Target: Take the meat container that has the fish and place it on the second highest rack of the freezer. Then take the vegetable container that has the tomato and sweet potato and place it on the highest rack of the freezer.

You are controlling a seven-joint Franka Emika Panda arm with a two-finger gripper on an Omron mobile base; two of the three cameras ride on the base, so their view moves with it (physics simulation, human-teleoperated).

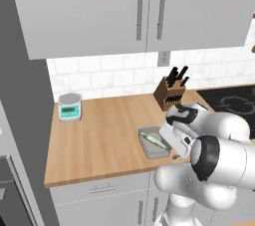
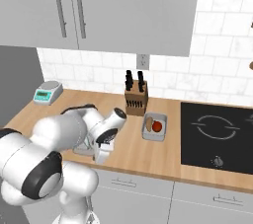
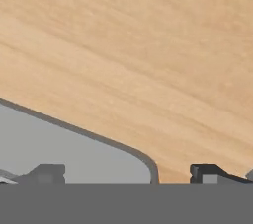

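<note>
Two shallow grey trays sit on the wooden counter [image 1: 99, 135] in front of me. One, the meat container [image 1: 153, 143], lies near the counter's front edge, directly under my hand; a slender silvery-green fish [image 1: 155, 139] lies lengthwise in it, partly hidden by my arm in the left base view. My gripper [image 3: 126, 174] hovers low over that tray with its jaws spread wide and nothing between them. In the hand view one dark fingertip [image 3: 47, 172] stands over the tray's grey floor, and the other stands over bare wood just outside the tray's rounded corner, so the rim runs between them. I cannot tell whether either fingertip touches the tray.

Farther along the counter, well apart from my hand, the vegetable container [image 2: 154, 127] sits just beside the black cooktop [image 2: 217, 136]. Inside it a small round red tomato [image 2: 157, 126] rests next to a dull orange-brown sweet potato [image 2: 148, 124]. A wooden knife block [image 2: 135, 97] with dark handles stands behind that tray, against the white tiled wall. A small kitchen scale [image 1: 69, 106] with a teal face sits toward the counter's far end, near the back. Grey wall cabinets [image 1: 99, 11] with long bar handles hang above.
</note>
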